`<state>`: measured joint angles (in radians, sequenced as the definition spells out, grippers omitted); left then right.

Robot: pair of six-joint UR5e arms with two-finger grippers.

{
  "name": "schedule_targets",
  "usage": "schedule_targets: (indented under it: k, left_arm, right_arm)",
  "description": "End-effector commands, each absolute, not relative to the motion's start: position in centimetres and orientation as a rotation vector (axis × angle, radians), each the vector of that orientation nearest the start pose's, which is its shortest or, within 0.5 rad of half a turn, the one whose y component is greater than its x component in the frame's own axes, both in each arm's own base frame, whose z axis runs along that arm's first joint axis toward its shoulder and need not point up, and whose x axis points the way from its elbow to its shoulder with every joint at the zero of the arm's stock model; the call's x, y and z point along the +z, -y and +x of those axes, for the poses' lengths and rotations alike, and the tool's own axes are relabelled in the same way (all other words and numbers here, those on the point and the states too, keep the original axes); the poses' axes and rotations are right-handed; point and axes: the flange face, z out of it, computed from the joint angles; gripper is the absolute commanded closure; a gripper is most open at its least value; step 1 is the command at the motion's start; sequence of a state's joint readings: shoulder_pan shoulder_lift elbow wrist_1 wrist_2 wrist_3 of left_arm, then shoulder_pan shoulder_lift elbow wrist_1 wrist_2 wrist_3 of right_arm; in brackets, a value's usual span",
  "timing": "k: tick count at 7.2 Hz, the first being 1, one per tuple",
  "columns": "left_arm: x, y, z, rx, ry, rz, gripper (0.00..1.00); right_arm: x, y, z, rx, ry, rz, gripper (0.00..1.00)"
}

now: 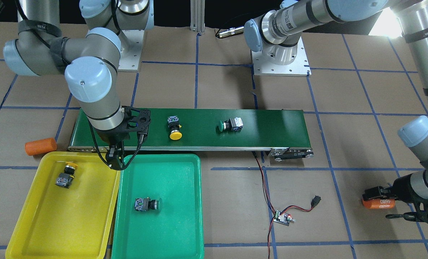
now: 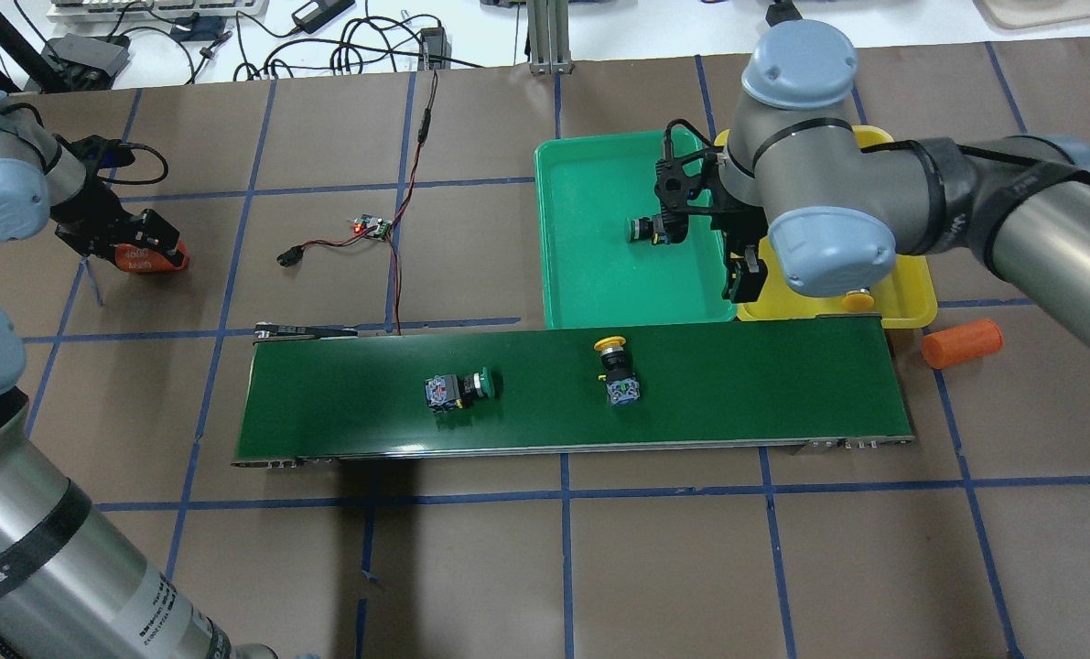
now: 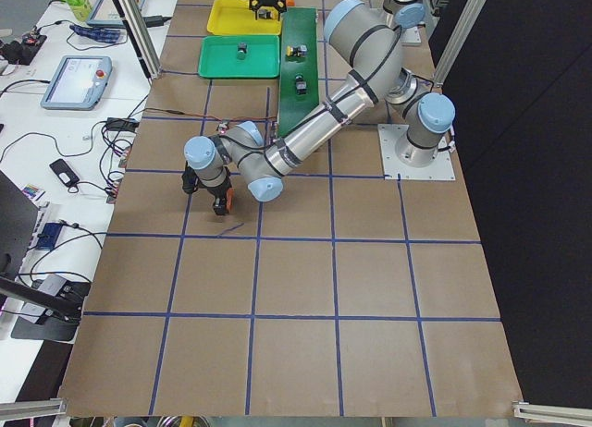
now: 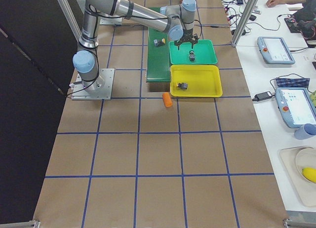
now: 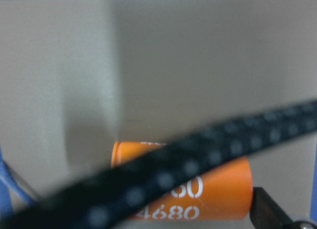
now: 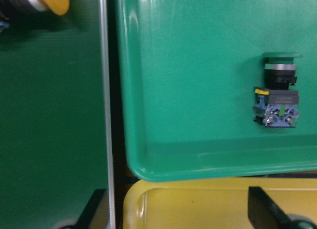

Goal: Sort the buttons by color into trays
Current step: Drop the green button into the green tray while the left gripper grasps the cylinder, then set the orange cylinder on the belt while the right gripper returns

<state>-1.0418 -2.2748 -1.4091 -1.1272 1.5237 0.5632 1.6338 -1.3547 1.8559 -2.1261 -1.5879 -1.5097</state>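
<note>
One yellow-capped button (image 1: 65, 175) lies in the yellow tray (image 1: 37, 223), and one green-capped button (image 1: 147, 204) lies in the green tray (image 1: 178, 230). Another yellow button (image 1: 174, 128) and another green button (image 1: 230, 125) lie on the belt. My right gripper (image 1: 116, 160) hovers over the seam between both trays, open and holding nothing; its wrist view shows the green button (image 6: 280, 97) and both tray corners. My left gripper (image 1: 379, 201) sits far off, its fingers straddling an orange cylinder (image 5: 198, 189); a blurred cable hides the grip.
The dark-green conveyor belt (image 1: 271, 126) runs along the trays' far side. A loose orange cylinder (image 1: 40, 146) lies beside the yellow tray. A small circuit board (image 1: 282, 217) with red and black wires sits on the brown table.
</note>
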Motion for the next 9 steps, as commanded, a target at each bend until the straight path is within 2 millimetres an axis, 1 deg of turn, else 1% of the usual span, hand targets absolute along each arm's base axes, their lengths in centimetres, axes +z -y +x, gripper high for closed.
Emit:
schedule_targets:
  k: [1,2,3,4,5,6,7,8,9]
  left_arm:
    - [19.1,67.8,22.8,0.066,-3.209,0.072,0.77]
    - [21.5,68.4,17.9,0.059,-3.192,0.096,0.79]
    - [24.8,67.7,12.0,0.103,-3.153,0.057,0.79]
    - [28.1,65.1,7.9,0.113,-3.147,-0.025,0.79]
    - [29.2,60.9,5.6,0.143,-3.163,-0.034,0.79]
    - [29.0,55.1,3.1,0.196,-3.177,-0.037,0.79]
    - [28.4,49.8,-0.5,0.23,-3.182,-0.045,0.79]
    - [28.3,46.8,-4.4,0.231,-3.214,-0.031,0.79]
    - [28.0,45.0,-6.8,0.253,-3.208,-0.054,0.78]
  right_arm:
    - [28.5,46.5,13.3,0.001,-2.294,-2.177,0.0]
    - [27.2,44.8,12.7,-0.018,-2.32,-2.165,0.0]
    - [25.4,43.5,12.6,-0.024,-2.326,-2.164,0.0]
    - [24.9,43.0,13.0,-0.073,-2.349,-2.143,0.0]
    - [25.1,43.2,13.0,-0.092,-2.538,-1.908,0.0]
    - [25.3,43.1,13.1,-0.098,-2.698,-1.667,0.0]
    - [25.4,43.3,13.1,-0.11,-2.785,-1.513,0.0]
    - [25.5,43.3,13.2,-0.116,-2.877,-1.315,0.0]
    - [25.4,43.3,13.1,-0.104,-2.959,-1.113,0.0]
